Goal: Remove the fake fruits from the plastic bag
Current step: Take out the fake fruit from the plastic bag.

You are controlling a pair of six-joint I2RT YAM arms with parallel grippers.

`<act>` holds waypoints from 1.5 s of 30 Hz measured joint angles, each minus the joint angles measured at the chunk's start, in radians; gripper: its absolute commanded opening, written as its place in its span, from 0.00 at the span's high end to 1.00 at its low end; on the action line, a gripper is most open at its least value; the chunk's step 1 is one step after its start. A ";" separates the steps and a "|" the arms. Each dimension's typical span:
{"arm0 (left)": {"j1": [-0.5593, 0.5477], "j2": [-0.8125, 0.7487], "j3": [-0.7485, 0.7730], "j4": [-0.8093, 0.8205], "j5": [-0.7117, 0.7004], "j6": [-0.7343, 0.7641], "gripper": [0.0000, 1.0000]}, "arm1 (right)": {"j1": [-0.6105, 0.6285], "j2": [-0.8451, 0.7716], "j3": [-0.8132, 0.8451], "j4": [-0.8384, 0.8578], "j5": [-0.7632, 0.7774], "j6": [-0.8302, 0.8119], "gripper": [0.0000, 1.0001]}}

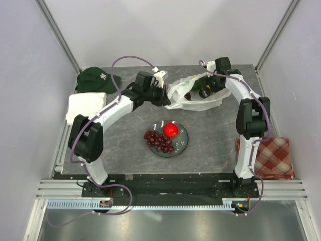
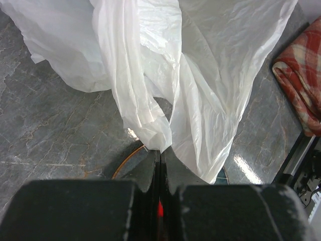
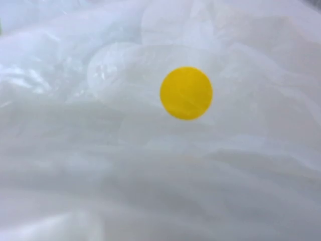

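Surface (image 1: pixel 125 145): grey, marbled
Plastic bag (image 1: pixel 190 104): crumpled, upper centre-right of the overhead frame
Plate (image 1: pixel 184 145): centre, carrying grape bunch (image 1: pixel 159 141) and apple (image 1: pixel 171 130)
Left jaws: pressed together, pinching a bag fold
Right jaws: buried in the bag, state can't tell

Overhead view: bright, even, diffuse light from above; focus is sharp; shadows on the grey marbled tabletop (image 1: pixel 125 150) are soft and short. Left wrist view: the thin white translucent plastic bag (image 2: pixel 150 75) nears overexposure, and small glare spots sit on the stone surface. Right wrist view: milky, low in contrast, blurred throughout; only a round yellow patch (image 3: pixel 186 93) reads clearly.
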 measured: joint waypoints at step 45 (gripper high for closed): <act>0.000 0.032 0.013 0.000 0.001 0.011 0.98 | 0.034 0.309 0.293 0.175 0.212 0.074 0.14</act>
